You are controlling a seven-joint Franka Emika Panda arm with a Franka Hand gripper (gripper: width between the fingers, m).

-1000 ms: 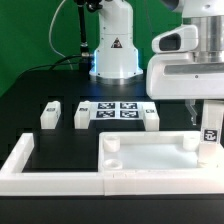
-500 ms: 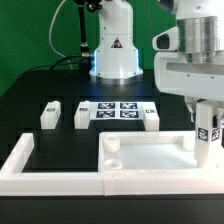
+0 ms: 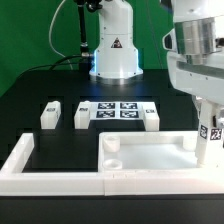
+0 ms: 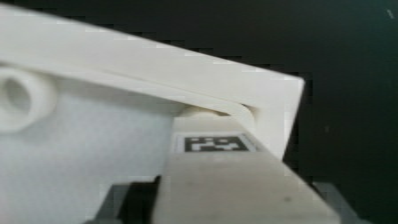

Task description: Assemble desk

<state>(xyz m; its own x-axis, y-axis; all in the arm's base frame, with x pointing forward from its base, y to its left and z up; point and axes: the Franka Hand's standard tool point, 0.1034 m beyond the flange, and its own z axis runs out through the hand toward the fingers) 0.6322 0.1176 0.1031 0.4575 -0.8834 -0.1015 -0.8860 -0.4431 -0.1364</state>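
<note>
Bright, even light (wrist view softly blurred)

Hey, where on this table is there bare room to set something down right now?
Bare black tabletop lies between the long white border wall, the white rimmed desk panel and two small white block legs. Crowded: the marker board row, and the panel's corner where the gripper holds a tagged leg.

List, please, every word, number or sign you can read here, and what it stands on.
Words, numbers: none legible.
Triangle sign on the robot base: too small to read.
Square tags on the marker board, loose legs and held leg: patterns, no text.
</note>
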